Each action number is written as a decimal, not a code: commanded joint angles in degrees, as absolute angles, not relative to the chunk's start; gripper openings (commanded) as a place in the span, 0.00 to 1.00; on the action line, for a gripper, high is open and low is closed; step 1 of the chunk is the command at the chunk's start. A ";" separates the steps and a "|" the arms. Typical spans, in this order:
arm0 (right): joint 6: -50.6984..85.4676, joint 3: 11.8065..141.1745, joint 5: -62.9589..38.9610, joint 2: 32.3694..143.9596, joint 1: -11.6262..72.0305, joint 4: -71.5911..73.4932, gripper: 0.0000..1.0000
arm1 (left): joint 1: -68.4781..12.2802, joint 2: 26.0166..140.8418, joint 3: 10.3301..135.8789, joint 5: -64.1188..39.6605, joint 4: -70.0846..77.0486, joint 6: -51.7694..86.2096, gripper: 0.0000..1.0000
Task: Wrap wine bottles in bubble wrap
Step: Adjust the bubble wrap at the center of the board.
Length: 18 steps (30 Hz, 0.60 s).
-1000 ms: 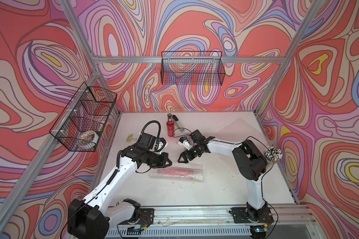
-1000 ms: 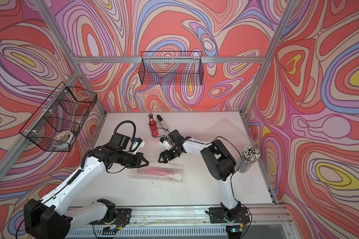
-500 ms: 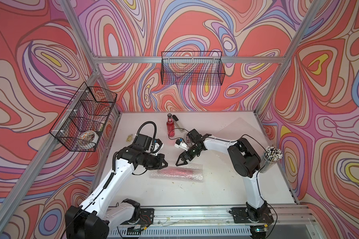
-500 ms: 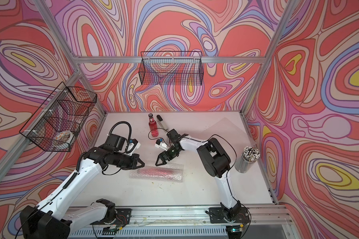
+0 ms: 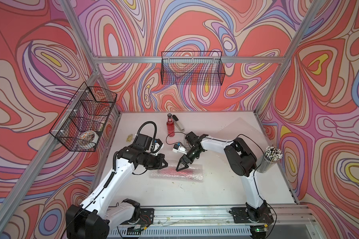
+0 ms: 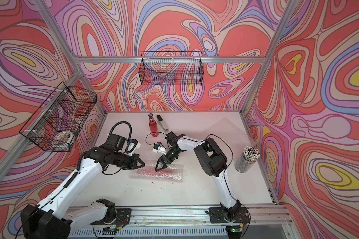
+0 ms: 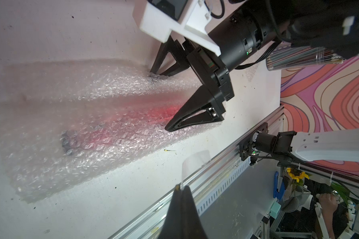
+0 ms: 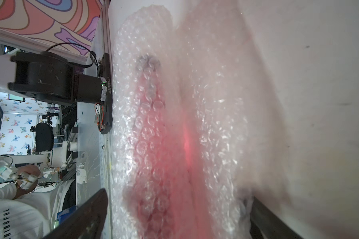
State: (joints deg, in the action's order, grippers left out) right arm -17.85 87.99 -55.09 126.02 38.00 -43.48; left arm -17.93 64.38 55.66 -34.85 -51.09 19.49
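Bubble wrap (image 5: pixel 175 177) encloses one bottle (image 8: pixel 151 144); right pincer (image 5: pixel 180 168) spread over it, left pincer (image 5: pixel 166 163) pressed together.

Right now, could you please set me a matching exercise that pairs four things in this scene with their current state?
Things:
1. wrapped bottle
2. bare bottle
3. left end effector
4. right end effector

States:
A. shut
B. standing upright beside the stapler
C. open, straddling the wrapped bottle
D. lying flat inside bubble wrap

Pairs: 1-D, 2-B, 3-A, 4-C.
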 commanded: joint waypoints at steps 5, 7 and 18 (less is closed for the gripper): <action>-18.59 87.89 -54.45 125.77 39.98 -45.23 0.98 | -17.67 64.86 54.85 -34.93 -52.13 18.37 0.00; -18.24 87.74 -53.67 125.06 40.49 -44.88 0.98 | -17.67 64.86 54.84 -34.79 -52.01 18.37 0.00; -16.01 83.34 -49.46 118.22 42.33 -39.80 0.90 | -17.50 64.56 55.94 -33.96 -52.80 18.12 0.00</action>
State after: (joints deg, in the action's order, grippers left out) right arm -16.56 84.51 -51.72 121.27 41.50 -41.85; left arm -17.93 64.64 55.59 -34.61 -51.09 19.46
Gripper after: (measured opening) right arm 0.905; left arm 0.047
